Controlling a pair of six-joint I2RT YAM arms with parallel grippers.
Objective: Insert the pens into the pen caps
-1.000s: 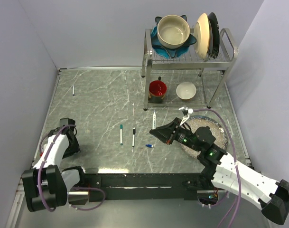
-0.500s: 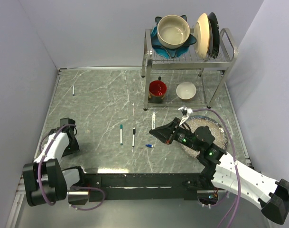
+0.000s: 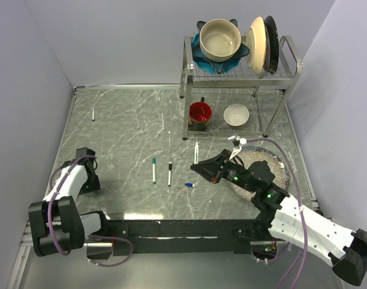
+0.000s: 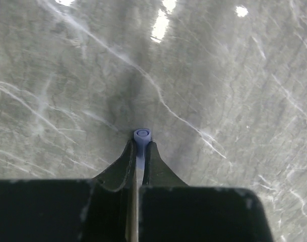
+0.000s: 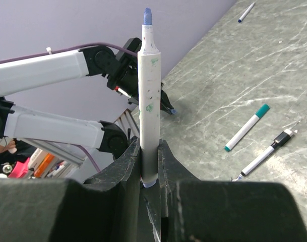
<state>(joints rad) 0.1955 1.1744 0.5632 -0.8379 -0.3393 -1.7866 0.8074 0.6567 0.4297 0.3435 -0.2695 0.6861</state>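
Your left gripper (image 4: 141,147), spread a second ago, now pinches a blue cap (image 4: 141,134) well left of the dish rack (image 3: 184,84), near the table edge (image 3: 64,132); right gripper (image 5: 150,151) pinches a pen (image 5: 148,91) upright.

The whole counter (image 3: 129,120) is seen steeply from above. From close behind the left tool (image 4: 139,147) and right tool (image 5: 149,147), the same counter ahead of each is framed.

Legible text in the three views: none.
The upright pen (image 5: 148,101) barrel shows green specks and dark marks, none legible; every other surface is too small or blurred to read.
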